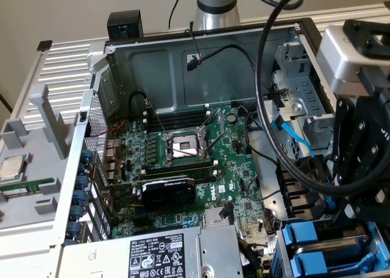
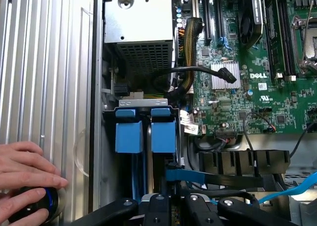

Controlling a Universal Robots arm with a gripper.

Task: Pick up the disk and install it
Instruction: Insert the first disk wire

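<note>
Case [image 1: 122, 64]: open grey sheet-metal box with a perforated wall on the exterior view's left; black cables loop over its upper right
Motherboard [image 1: 241, 168]: flat green board on the case floor, carrying a square metal socket [image 1: 183, 147] at centre and a black rectangular card [image 1: 167, 189] just below it
Power supply [image 1: 152, 253]: grey metal box with a black-and-white label, lower centre of the exterior view
Drive cage [image 1: 283, 241]: metal frame, lower right of the exterior view, beside the board
Disk: its silver body cannot be made out; two blue carriers [image 2: 146, 132], smooth plastic with squared fronts, stand upright side by side inside the cage, with a clear gap between them
Gripper [image 1: 356, 192]: black jointed metal, right edge of the exterior view, just above the cage; open or closed cannot be told
Hands [image 2: 25, 176]: a person's, resting on a round black knob [image 2: 34, 203] with a blue ring, on a ribbed pale metal surface [image 2: 44, 62]
Loose chip [image 1: 12, 167]: small square silver piece in a grey tray, left edge of the exterior view
</note>
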